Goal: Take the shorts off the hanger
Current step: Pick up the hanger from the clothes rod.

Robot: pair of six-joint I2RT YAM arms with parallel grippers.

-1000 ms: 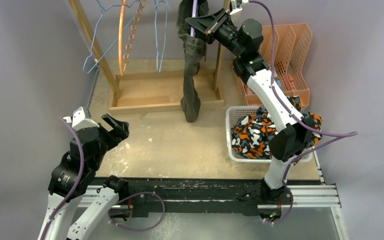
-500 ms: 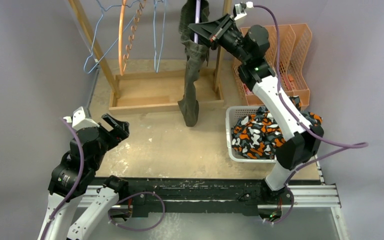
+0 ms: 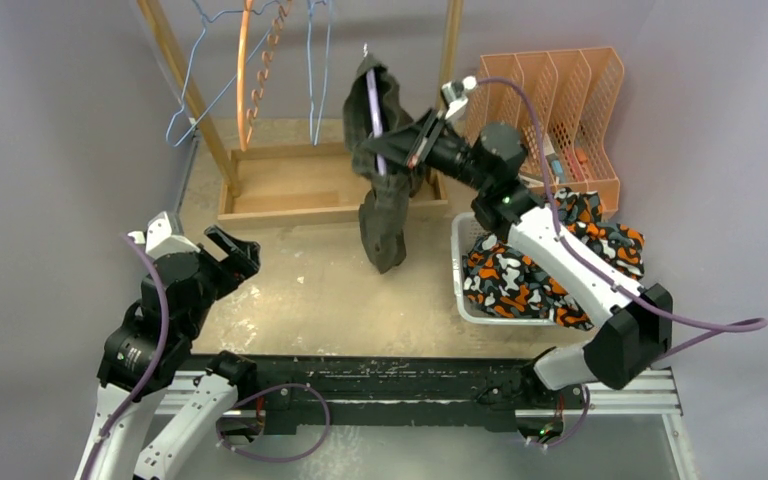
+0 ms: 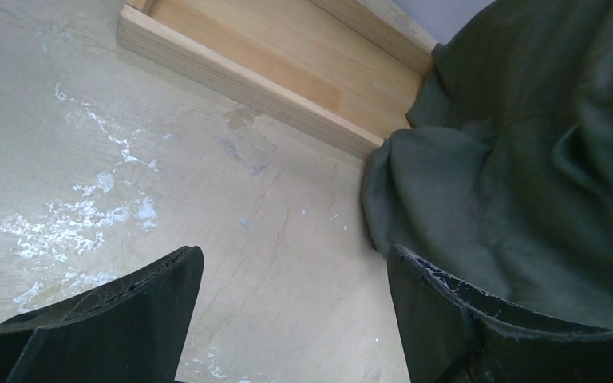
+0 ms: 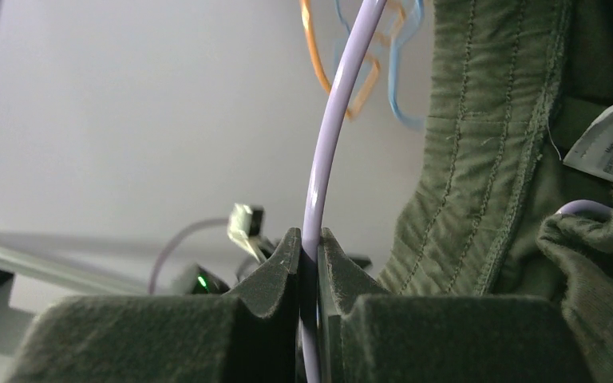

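Observation:
Olive-green shorts (image 3: 385, 215) hang on a lilac wire hanger (image 3: 373, 105), held in the air in front of the wooden rack. My right gripper (image 3: 405, 150) is shut on the hanger's wire beside the waistband; in the right wrist view the wire (image 5: 331, 136) runs up from between the closed fingertips (image 5: 310, 243), with the shorts (image 5: 487, 144) to the right. My left gripper (image 3: 232, 250) stands open well above the table at the left, holding nothing. In the left wrist view the gripper (image 4: 295, 263) frames bare table, and the shorts' lower end (image 4: 527, 175) hangs just beyond the right finger.
A white basket (image 3: 459, 270) at the right holds orange-black-white camo shorts (image 3: 510, 275). The wooden rack base (image 3: 300, 185) lies behind the hanging shorts. An orange hanger (image 3: 247, 70) and blue wire hangers (image 3: 315, 80) hang bare on the rack. Orange file holders (image 3: 570, 100) stand at the back right.
My right arm has swung the hanger and olive shorts down off the rack rail and toward the near side, over the table. The left arm has not moved.

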